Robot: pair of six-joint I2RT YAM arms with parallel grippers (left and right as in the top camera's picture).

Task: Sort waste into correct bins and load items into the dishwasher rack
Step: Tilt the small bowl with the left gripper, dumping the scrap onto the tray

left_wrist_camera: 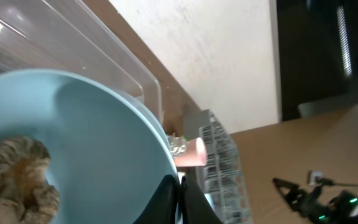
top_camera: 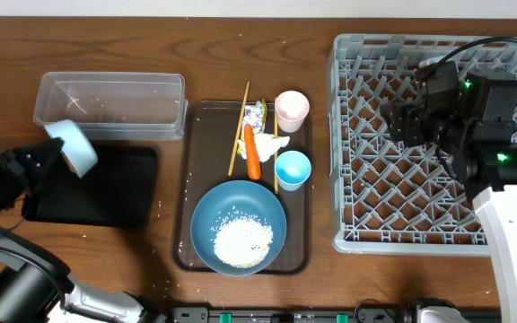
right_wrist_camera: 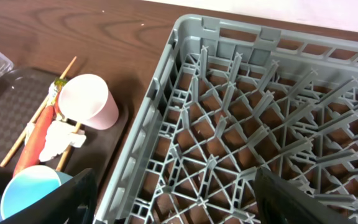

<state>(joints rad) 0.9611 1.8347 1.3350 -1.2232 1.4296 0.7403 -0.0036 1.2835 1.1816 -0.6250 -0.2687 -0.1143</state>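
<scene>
My left gripper [top_camera: 54,152] is shut on the rim of the small light-blue bowl [top_camera: 75,149], held tilted above the black tray [top_camera: 106,193], just in front of the clear tub [top_camera: 110,100]. In the left wrist view the fingers [left_wrist_camera: 180,193] pinch the bowl's rim [left_wrist_camera: 92,143]; a brownish food scrap [left_wrist_camera: 17,180] lies inside. My right gripper [top_camera: 404,121] is open and empty over the grey dishwasher rack [top_camera: 420,193], which also shows in the right wrist view [right_wrist_camera: 241,118] beneath the jaws [right_wrist_camera: 179,205]. The large blue bowl [top_camera: 238,226] holds white rice [top_camera: 240,240].
The brown serving tray [top_camera: 196,135] holds the carrot [top_camera: 252,151], two chopsticks [top_camera: 239,130], a silver-and-yellow wrapper [top_camera: 255,114], a white tissue [top_camera: 273,144], the pink cup [top_camera: 292,109] and the light-blue cup [top_camera: 293,169]. Rice grains lie in the tub.
</scene>
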